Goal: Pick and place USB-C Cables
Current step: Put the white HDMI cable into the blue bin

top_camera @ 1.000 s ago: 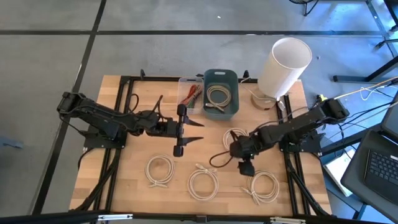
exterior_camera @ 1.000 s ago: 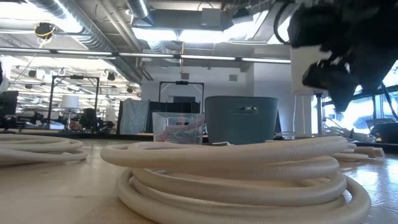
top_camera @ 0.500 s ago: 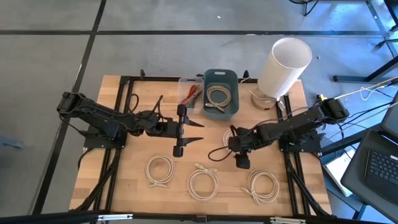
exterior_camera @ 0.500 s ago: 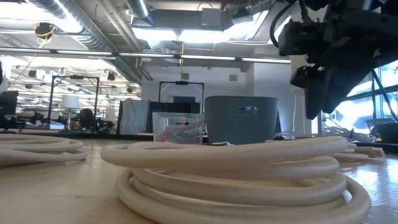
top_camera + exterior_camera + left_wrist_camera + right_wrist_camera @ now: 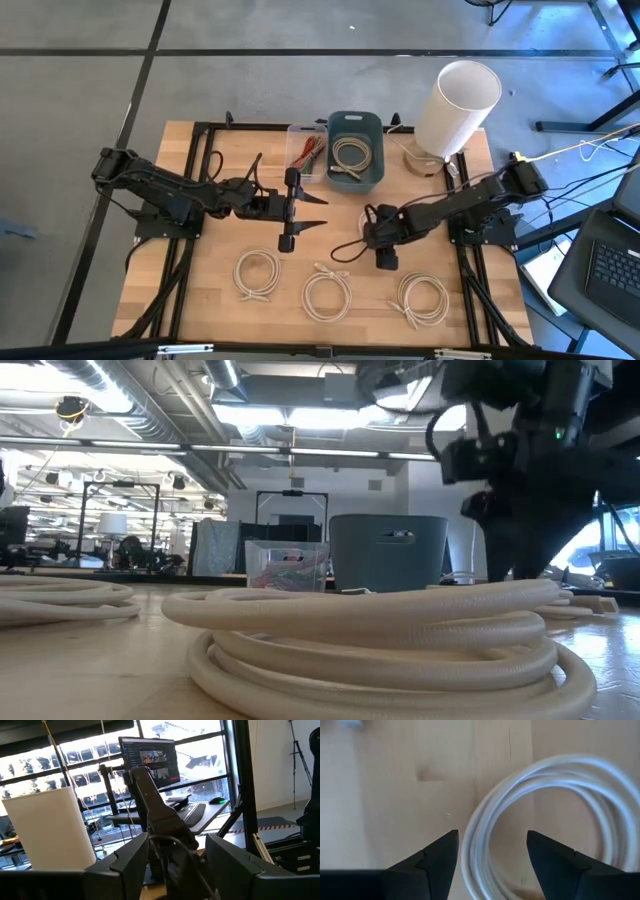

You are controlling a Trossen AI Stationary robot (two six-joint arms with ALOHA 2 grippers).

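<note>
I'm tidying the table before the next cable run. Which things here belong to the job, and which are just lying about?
Job:
- three cream coiled cables along the near edge
- coil under the open right end effector
- coil in the teal bin
- coloured bundles in the clear box

Lying about:
- white cylinder
- laptop

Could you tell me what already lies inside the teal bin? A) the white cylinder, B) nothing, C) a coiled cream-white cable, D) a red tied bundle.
C: in the high view one coiled cream-white cable lies inside the teal bin.
</note>
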